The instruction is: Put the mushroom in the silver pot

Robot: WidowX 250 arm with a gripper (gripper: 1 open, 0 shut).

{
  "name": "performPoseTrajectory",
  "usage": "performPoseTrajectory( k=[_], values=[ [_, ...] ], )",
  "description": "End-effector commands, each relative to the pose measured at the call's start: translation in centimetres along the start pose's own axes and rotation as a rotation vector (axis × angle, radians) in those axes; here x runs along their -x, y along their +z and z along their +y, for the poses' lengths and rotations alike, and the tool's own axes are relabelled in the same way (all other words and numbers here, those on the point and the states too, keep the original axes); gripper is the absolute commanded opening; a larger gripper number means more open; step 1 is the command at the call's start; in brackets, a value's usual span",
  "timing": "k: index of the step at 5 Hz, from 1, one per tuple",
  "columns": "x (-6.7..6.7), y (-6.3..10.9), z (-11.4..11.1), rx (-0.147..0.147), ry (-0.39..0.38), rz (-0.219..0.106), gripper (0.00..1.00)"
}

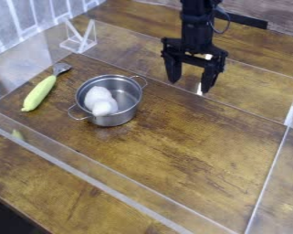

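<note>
The silver pot (109, 99) stands on the wooden table left of centre, one loop handle at its upper right and one at its lower left. Inside it lies the mushroom (99, 100), a smooth white egg-like lump. My gripper (193, 80) hangs pointing down over the table to the right of the pot and a little behind it, clearly apart from it. Its two dark fingers (174, 68) are spread, and nothing sits between them.
A yellow-green corn cob (40, 92) lies left of the pot. Low clear plastic walls (136, 201) fence the work area. A clear stand (78, 38) sits at the back left.
</note>
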State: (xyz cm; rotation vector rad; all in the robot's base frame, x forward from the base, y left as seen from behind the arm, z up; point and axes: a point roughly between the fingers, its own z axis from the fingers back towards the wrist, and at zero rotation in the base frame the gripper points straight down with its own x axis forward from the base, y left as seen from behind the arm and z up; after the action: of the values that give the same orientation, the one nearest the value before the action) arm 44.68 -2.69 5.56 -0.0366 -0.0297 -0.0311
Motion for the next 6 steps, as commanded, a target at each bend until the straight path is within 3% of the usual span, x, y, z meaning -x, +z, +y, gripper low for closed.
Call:
performPoseTrajectory(
  k=[1,3,5,6],
  values=[
    [-1.4,2.4,1.5,0.002,-0.042,-0.068,1.0],
    [-0.8,1.6,2.6,0.012,-0.1,-0.064,1.0],
    [-1.3,3.2,0.9,0.013,-0.034,-0.07,1.0],
    [-1.9,2.4,0.5,0.015,-0.03,-0.066,1.0]
  ],
)
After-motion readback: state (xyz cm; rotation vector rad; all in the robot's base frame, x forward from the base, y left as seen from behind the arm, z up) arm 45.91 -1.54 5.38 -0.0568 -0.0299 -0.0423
